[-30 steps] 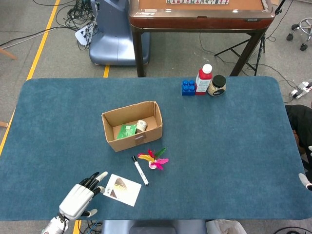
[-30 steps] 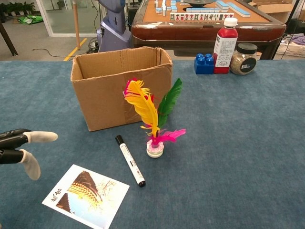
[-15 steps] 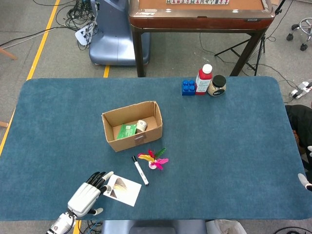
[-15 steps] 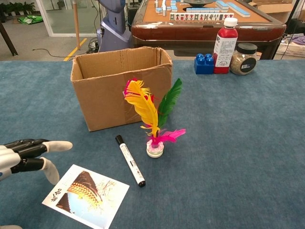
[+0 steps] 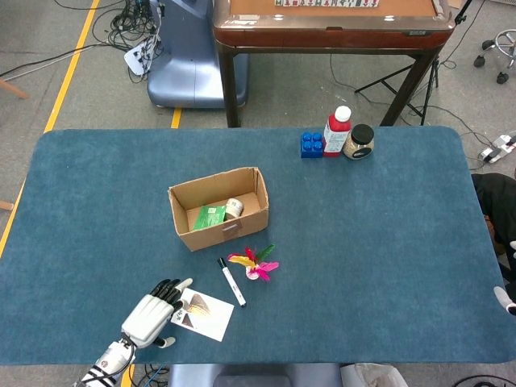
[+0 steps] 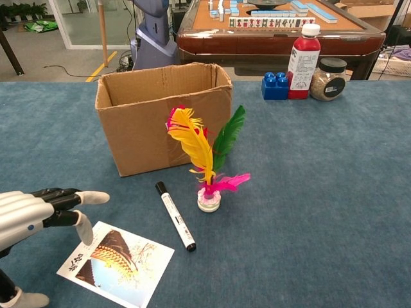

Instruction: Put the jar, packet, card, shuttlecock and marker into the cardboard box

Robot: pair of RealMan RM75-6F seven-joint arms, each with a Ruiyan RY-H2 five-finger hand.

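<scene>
White left robot hand point(image 5: 151, 313), released with fingers spread, has advanced over the card's point(image 5: 203, 314) edge.

Head view looks steeply down from high above the cardboard box point(image 5: 218, 208) — chest view faces it low, close; both share it.

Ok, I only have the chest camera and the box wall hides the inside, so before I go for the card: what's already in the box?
Observer: From the head view, a green packet lies flat on the floor of the cardboard box.
Operator: And the jar?
Observer: Also inside. The jar sits just right of the packet, nearer the back wall.
</scene>
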